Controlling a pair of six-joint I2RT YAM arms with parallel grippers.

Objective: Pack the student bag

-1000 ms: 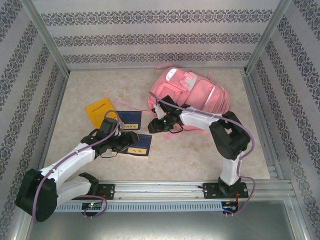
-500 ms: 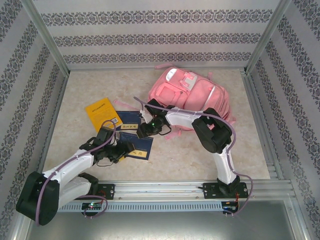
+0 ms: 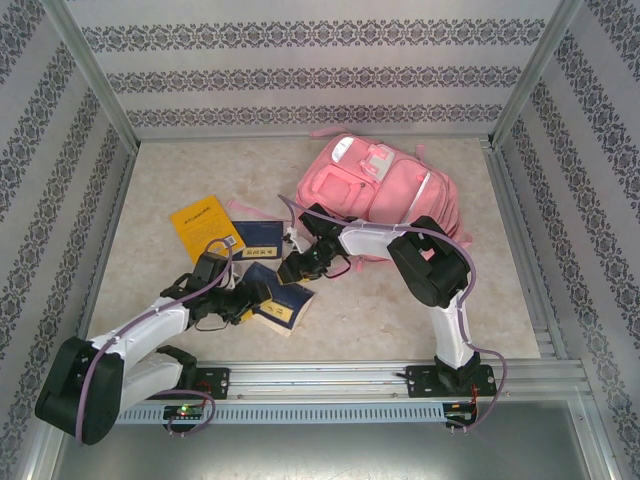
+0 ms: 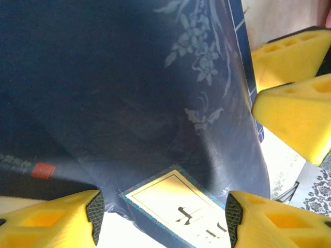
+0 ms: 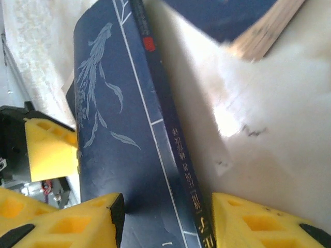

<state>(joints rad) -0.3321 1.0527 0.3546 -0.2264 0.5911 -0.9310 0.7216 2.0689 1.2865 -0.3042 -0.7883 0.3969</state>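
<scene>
Where the student bag (image 3: 400,195) is lying, top view: it is being left flat at the far right of the surface (image 3: 420,310), and nothing is being put into it yet.
Top view, dark blue book (image 3: 286,308): it is being tipped up off the surface with its page edge showing, whereas a second ago it lay flat; it is near the bag but apart from it.
Top view, arms: the right hand (image 3: 297,268), a second ago beside the bag's near corner, is now being set at the book's far edge, opposite the left hand (image 3: 258,296).
Left wrist, left hand (image 4: 163,219): its fingers are being kept wide apart, with the buckled cover spanning the gap; no grip can be made out.
Right wrist, right hand (image 5: 165,212): the book's spine is being kept between half-open pads and is not clamped.
Meaning for the task: the book is judged as being tipped between both hands where it lies, not carried to the bag; packing proper is not yet being done.
</scene>
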